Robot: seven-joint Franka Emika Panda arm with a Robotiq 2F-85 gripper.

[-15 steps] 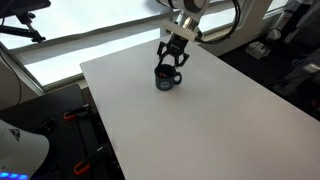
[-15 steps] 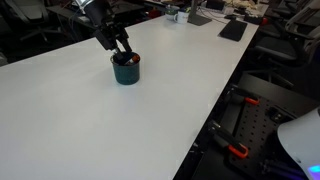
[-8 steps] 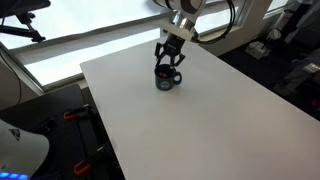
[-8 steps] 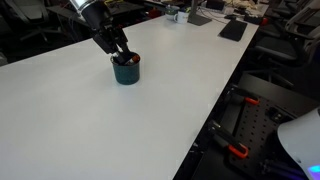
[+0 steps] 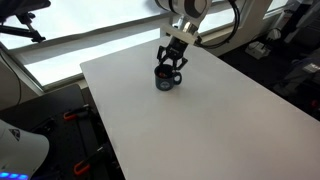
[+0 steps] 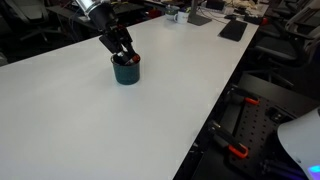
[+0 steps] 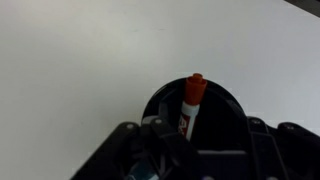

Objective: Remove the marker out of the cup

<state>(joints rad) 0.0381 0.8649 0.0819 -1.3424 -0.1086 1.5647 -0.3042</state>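
The end effector (image 5: 171,63) hangs over the cup (image 5: 166,79) near a counter (image 5: 210,120) edge, its fingers spread on either side of the marker (image 7: 192,100). This looks like the grasping step; the next move is to pinch the marker and lift it straight up.

The hand (image 6: 123,55) has drifted slightly sideways over the cup (image 6: 126,72), toward the right in an exterior view. The arm (image 6: 100,12) above it has moved with it.
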